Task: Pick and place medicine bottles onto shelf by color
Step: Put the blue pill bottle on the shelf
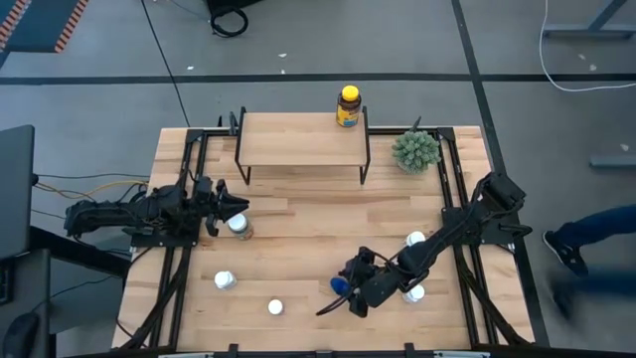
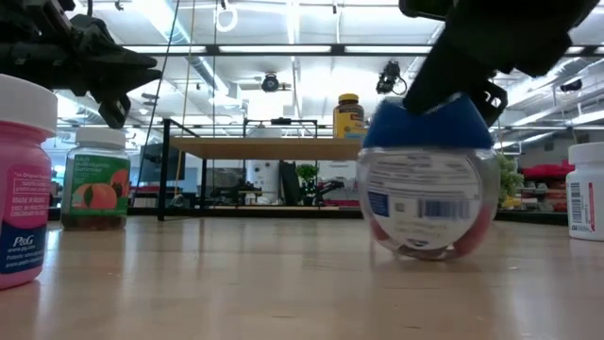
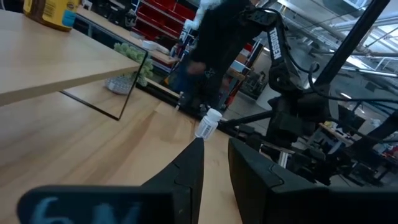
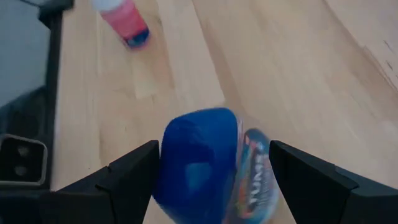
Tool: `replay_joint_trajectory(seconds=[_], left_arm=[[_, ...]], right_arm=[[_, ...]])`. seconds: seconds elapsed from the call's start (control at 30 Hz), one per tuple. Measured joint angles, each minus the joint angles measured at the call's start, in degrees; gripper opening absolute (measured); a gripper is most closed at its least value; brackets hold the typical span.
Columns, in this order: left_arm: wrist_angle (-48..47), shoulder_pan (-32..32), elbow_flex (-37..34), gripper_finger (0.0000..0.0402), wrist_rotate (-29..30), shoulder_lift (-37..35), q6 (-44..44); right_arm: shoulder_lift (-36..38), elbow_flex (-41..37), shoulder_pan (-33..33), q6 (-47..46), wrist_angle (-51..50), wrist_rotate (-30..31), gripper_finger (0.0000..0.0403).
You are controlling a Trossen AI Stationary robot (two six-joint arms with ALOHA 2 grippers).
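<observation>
The shelf (image 1: 303, 139) stands at the table's far side, with the amber yellow-capped bottle (image 1: 348, 106) upright on its far right end. My right gripper (image 1: 343, 288) is near the front, closed around the squat blue-lidded bottle (image 4: 205, 165). My left gripper (image 1: 241, 207) hovers just above a white-capped, peach-labelled bottle (image 1: 239, 227), with its fingers nearly together and empty. Other white-capped bottles stand on the table: one at the front left (image 1: 226, 280), one at the front (image 1: 275, 307), and two on the right (image 1: 415, 240) (image 1: 414, 293). A pink-labelled bottle (image 2: 19, 189) stands close to the low camera. My right gripper holds the blue-lidded bottle between its two fingers, one on each side, at the lid (image 4: 186, 155) and the upper body beside it. The fingers slant down from above and from the table's right. The bottle stands lid up (image 2: 429, 123); I cannot tell whether its base touches the table.
A green spiky potted plant (image 1: 415, 151) stands to the right of the shelf. Black frame rails run along both sides of the table (image 1: 184, 249). A person's leg (image 1: 586, 239) shows on the floor beyond the right edge. Bare wood lies between the shelf and the bottles.
</observation>
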State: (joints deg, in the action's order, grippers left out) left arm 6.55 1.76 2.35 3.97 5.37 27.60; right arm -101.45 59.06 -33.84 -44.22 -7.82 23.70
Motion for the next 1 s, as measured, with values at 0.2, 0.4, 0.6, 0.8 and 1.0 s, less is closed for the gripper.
replay_joint_trajectory(seconds=[0.2,0.4,0.6,0.8,1.0], left_arm=[[0.04,-0.14,0.0,0.0078,0.36,0.0,0.26],[0.02,-0.15,0.0,0.0082,0.35,0.0,0.72],[0.02,-0.13,0.0,0.0081,0.35,0.0,1.33],[0.02,-0.13,0.0,0.008,0.35,0.0,1.33],[0.0,-0.13,0.01,0.008,0.35,0.0,1.31]], right_arm=[[0.0,0.27,0.36,2.13,-1.12,0.3,0.0312],[0.0,0.27,1.16,3.63,-1.22,0.33,0.0312],[0.02,0.27,1.02,3.8,-4.4,-0.67,0.0312],[0.05,0.27,1.02,4.95,-5.98,-0.11,0.0312],[0.07,0.27,1.11,9.06,-5.96,0.31,0.0277]])
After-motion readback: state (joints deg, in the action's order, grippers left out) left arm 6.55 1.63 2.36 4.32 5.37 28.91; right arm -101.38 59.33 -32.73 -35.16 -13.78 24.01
